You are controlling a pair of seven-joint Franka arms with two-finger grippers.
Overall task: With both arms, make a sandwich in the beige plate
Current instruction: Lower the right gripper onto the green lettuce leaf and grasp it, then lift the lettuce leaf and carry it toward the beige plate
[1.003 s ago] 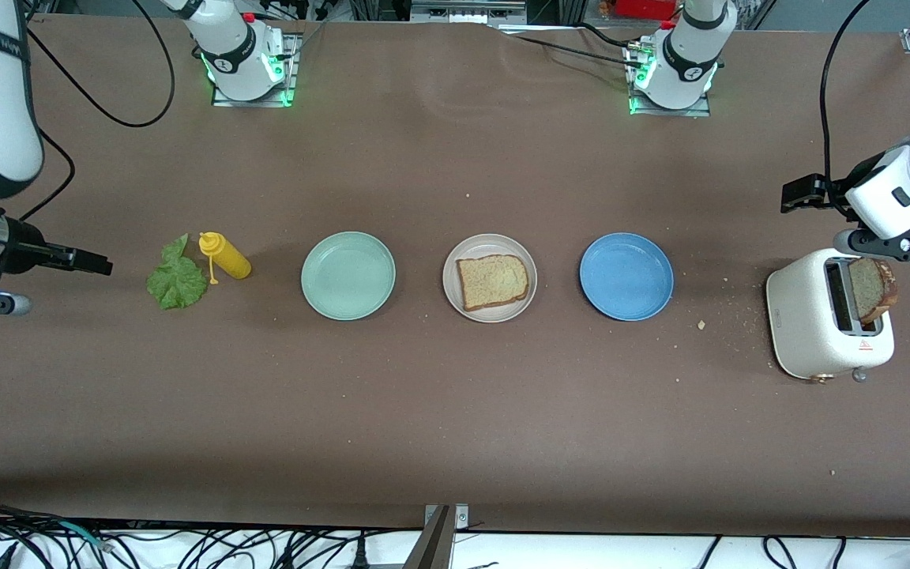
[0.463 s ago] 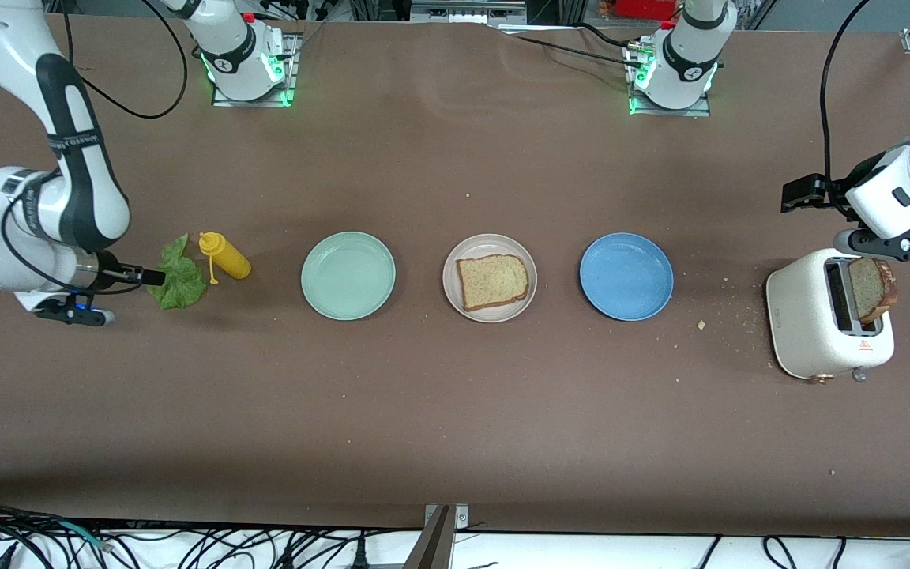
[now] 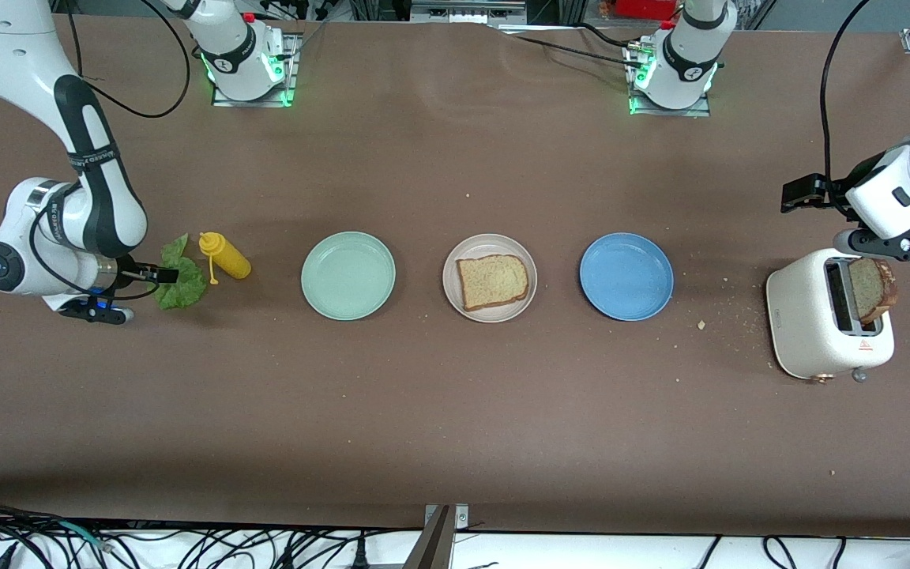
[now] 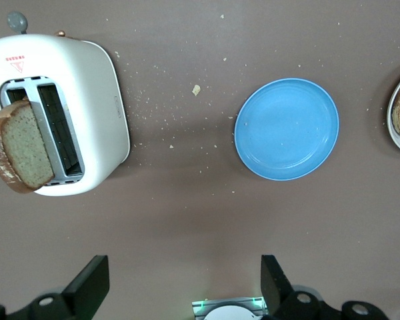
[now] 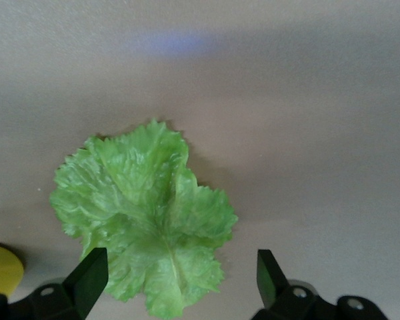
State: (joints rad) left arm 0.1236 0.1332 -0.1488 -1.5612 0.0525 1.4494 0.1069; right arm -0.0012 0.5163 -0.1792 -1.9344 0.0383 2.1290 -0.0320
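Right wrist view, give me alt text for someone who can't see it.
A crinkled green lettuce leaf lies flat on the brown table, directly under the open right gripper, whose two black fingers straddle the leaf's lower part. A bit of the yellow bottle shows at the edge.

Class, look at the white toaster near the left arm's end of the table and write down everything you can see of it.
The white two-slot toaster is a rounded, glossy box, plastic by its look, standing upright on the brown table toward the left arm's end, beside the round blue plate. A brown-crusted slice of toast stands tilted in one slot; the other slot is empty. Its end facing the front camera carries a small red warning mark, a copper-coloured knob and a grey lever. Crumbs lie scattered around it. The left gripper hangs above the table beside it, jaws open, touching nothing.
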